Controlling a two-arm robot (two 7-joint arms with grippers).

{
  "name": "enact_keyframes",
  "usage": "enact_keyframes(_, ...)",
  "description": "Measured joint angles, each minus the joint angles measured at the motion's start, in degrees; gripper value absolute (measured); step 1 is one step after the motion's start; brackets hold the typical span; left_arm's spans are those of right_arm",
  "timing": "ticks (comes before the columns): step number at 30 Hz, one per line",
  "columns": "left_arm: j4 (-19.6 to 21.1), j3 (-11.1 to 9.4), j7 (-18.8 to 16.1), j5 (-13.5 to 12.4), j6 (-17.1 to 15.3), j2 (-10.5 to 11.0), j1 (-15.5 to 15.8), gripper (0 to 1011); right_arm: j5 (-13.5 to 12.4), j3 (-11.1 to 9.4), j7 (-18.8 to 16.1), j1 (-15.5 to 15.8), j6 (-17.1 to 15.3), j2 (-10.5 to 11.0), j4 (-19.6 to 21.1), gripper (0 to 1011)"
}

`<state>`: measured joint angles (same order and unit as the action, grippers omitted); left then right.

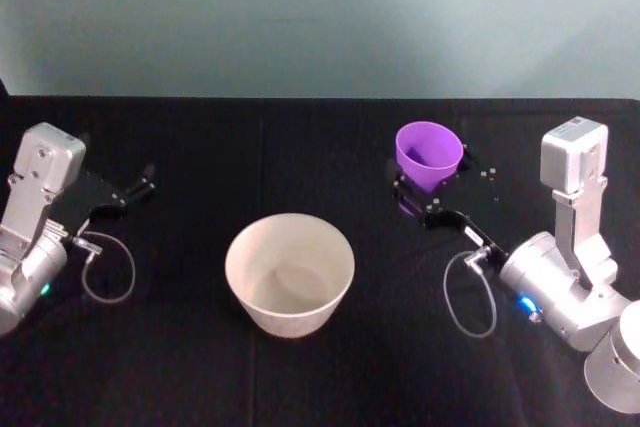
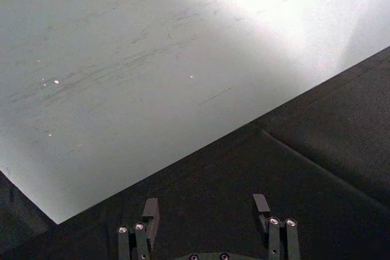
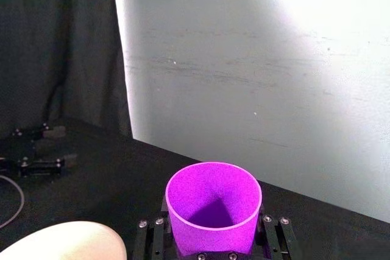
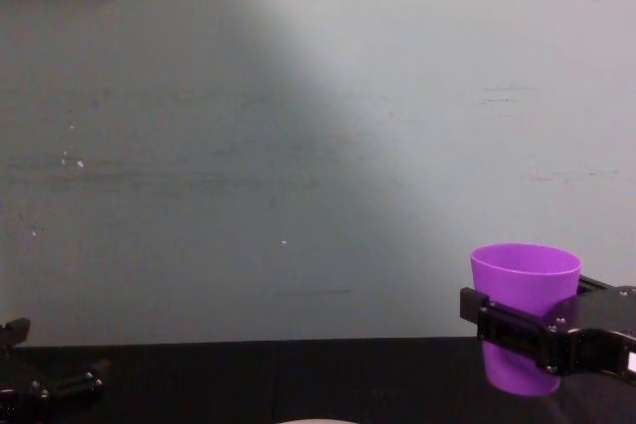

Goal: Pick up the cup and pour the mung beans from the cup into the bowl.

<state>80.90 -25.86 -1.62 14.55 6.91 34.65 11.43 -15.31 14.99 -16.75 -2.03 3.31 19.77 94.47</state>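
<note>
The fingers (image 4: pixel 509 326) of the right gripper (image 1: pixel 432 177) are closed against the cup (image 1: pixel 430 152), one on each side of its wall below the rim. The cup is held upright, mouth up. In the right wrist view its inside (image 3: pixel 213 211) reads as plain purple, and no mung beans can be made out. In the chest view the cup (image 4: pixel 525 285) is seen from the side with a black finger across it. Its base is clear of the surface (image 1: pixel 200 147).

Nearer in and to the robot's left, the bowl (image 1: pixel 290 216) stands well apart from the cup, near the middle of the dark surface. It looks empty and nothing touches it. Its pale rim (image 3: pixel 61 242) shows at a corner of the right wrist view.

The left gripper (image 2: pixel 206 208) is parked at the far left with its fingers spread on nothing.

The step in hand is judged to be the pick-up — the grasp is made, the pour not yet begun. Next, the cup would need to be carried level to the bowl, brought over the rim, and only then tipped — toward the centre, so that nothing spills over the near wall.
</note>
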Motion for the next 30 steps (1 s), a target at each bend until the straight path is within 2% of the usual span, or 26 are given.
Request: enact_keyframes(30,0.00,0.00,0.00,0.00,0.00,0.00,0.00,1000,-0.06,0.00,0.03,0.00,0.00,0.00,0.00,726)
